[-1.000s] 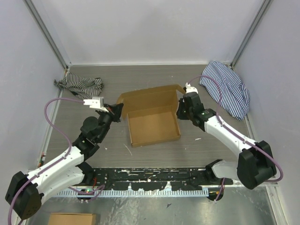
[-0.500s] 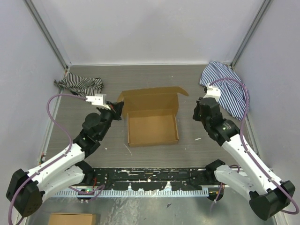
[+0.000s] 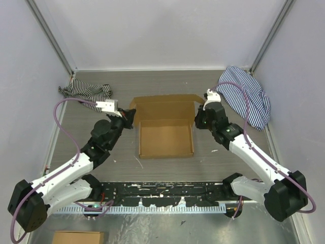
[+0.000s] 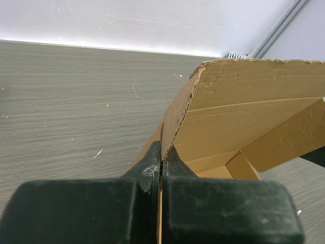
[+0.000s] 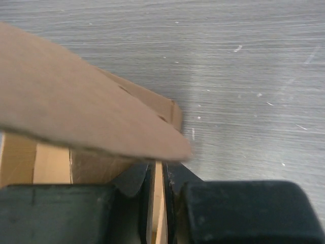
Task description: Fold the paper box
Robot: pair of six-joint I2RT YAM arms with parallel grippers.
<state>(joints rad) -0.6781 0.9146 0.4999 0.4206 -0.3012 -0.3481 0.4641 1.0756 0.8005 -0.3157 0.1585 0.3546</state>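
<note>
Cardboard paper box [image 3: 166,137] sits centre of bench [image 3: 167,86], lid open on far side. Right gripper [image 3: 199,121] has returned and now is at its right wall; left gripper [image 3: 127,118] clamps the left wall. We judge it ready for the lid fold.

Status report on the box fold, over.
Left gripper shut on paper box, left wall. Right gripper astride right wall, grip unclear. Striped cloths lie apart.
</note>
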